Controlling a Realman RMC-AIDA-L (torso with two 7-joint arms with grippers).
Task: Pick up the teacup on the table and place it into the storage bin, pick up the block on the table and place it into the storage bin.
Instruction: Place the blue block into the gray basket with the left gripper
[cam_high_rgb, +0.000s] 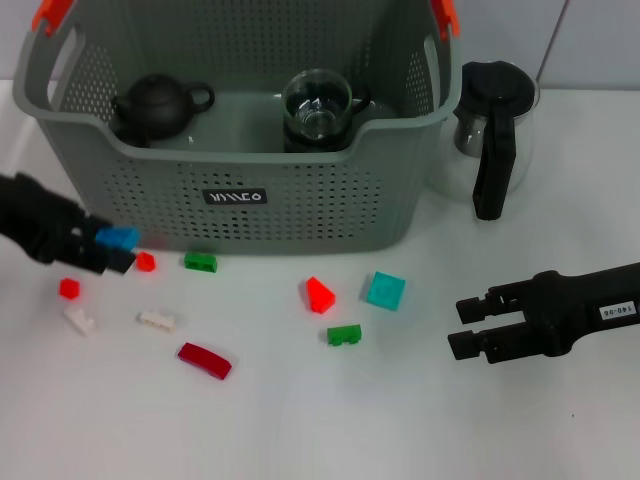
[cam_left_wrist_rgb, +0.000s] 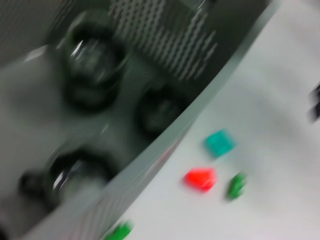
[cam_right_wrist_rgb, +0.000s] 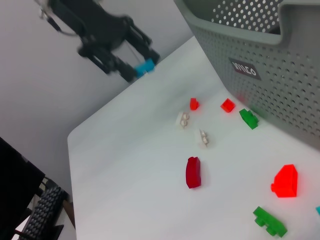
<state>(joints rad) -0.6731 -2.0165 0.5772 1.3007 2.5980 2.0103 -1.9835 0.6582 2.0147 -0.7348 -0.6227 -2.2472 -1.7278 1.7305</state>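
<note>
The grey perforated storage bin (cam_high_rgb: 300, 200) stands at the back of the table. Inside it a clear glass teacup (cam_high_rgb: 317, 103) sits next to a black teapot (cam_high_rgb: 157, 103). My left gripper (cam_high_rgb: 112, 248) hangs off the bin's front left corner, shut on a small blue block (cam_high_rgb: 120, 237). The right wrist view shows that same gripper (cam_right_wrist_rgb: 135, 70) raised above the table with the blue block (cam_right_wrist_rgb: 146, 65) at its tips. My right gripper (cam_high_rgb: 468, 325) hovers low at the right, open and holding nothing.
Loose blocks lie before the bin: red (cam_high_rgb: 319, 295), teal (cam_high_rgb: 385, 290), green (cam_high_rgb: 344, 334), dark red (cam_high_rgb: 204, 360), white (cam_high_rgb: 156, 320), another green (cam_high_rgb: 200, 261) and small red ones (cam_high_rgb: 145, 261). A glass coffee pot (cam_high_rgb: 490, 130) with a black handle stands right of the bin.
</note>
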